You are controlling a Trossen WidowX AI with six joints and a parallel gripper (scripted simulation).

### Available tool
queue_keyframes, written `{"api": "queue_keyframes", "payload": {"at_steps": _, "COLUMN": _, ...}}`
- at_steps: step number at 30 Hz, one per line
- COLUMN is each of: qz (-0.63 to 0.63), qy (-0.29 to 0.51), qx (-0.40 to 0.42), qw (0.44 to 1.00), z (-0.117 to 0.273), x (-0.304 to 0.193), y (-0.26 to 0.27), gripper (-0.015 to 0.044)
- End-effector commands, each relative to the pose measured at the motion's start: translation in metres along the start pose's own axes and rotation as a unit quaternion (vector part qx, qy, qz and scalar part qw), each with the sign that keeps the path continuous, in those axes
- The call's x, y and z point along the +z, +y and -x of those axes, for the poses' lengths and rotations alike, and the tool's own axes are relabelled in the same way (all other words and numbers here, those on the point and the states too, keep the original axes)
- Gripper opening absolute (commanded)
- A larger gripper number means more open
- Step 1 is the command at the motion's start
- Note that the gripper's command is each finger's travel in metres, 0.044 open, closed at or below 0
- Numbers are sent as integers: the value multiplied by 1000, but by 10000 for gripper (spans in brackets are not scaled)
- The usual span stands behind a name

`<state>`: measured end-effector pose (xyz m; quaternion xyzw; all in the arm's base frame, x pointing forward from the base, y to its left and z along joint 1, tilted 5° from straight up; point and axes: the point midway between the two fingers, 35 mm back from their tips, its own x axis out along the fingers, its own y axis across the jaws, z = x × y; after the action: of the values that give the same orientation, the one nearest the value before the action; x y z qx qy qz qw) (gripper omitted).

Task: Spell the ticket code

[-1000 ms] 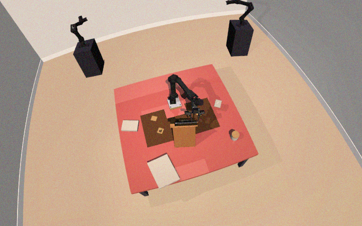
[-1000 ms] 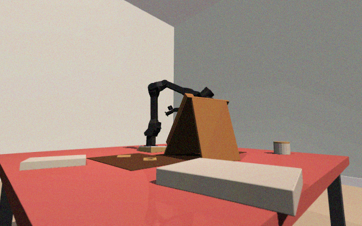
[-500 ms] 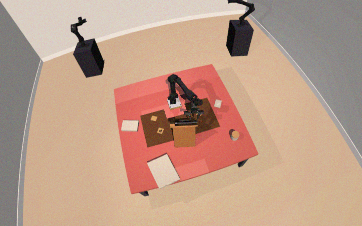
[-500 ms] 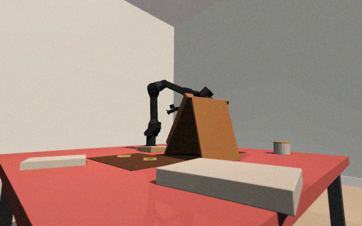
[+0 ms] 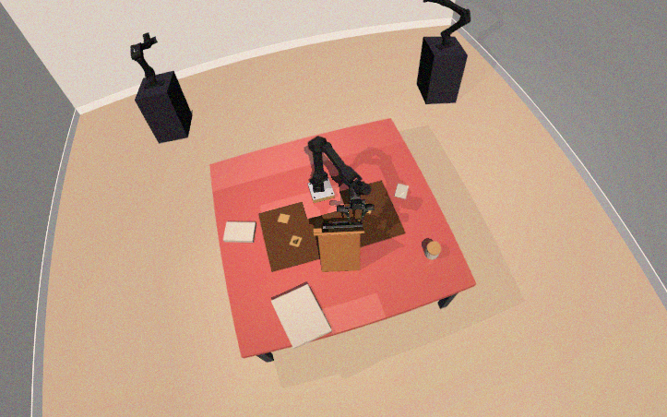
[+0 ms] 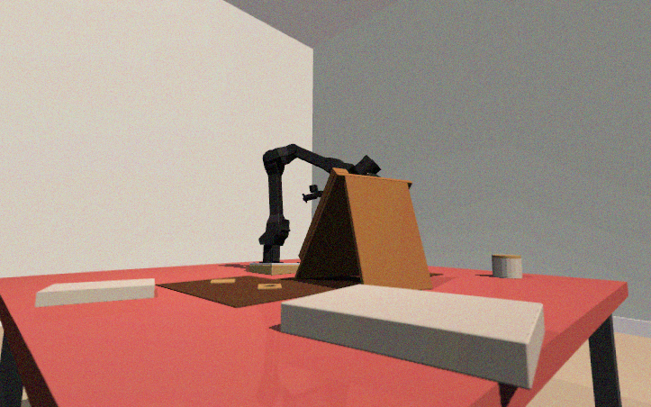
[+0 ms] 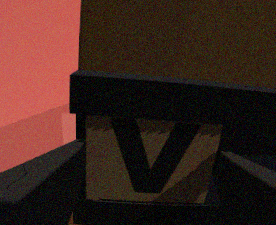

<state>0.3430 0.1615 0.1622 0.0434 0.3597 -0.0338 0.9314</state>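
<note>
The gripper (image 7: 153, 149) is shut on the V tile (image 7: 108, 169), with a finger at each side of it. The V stands upright in the wrist view. The tile sits behind the black upper lip of the rail (image 7: 138, 94) (image 5: 336, 227), at the rail's left end in that view, and its lower edge meets the lower lip. The rail is on the sloping board (image 5: 339, 253) (image 6: 388, 232). Two loose tiles, a plain-looking one (image 5: 283, 218) (image 6: 222, 281) and one with a dark mark (image 5: 295, 241) (image 6: 269, 286), lie flat. No code is readable; the rest of the rail is hidden.
A dark mat (image 5: 273, 254) (image 6: 237, 301) lies beside the board. A pale block (image 5: 239, 231) (image 6: 100, 293), a larger pale slab (image 5: 301, 315) (image 6: 409, 315), a small pale square (image 5: 401, 191) and a lidded can (image 5: 433, 249) (image 6: 506, 266) stand around on the red table.
</note>
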Motion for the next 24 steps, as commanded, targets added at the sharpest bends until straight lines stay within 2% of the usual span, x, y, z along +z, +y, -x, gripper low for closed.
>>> {"api": "queue_keyframes", "payload": {"at_steps": 1, "qz": 2, "qy": 2, "qx": 2, "qw": 1000, "z": 0, "x": -3, "y": -4, "gripper": 0}}
{"api": "queue_keyframes", "payload": {"at_steps": 24, "qz": 3, "qy": 2, "qx": 1, "qw": 1000, "z": 0, "x": -4, "y": -22, "gripper": 0}}
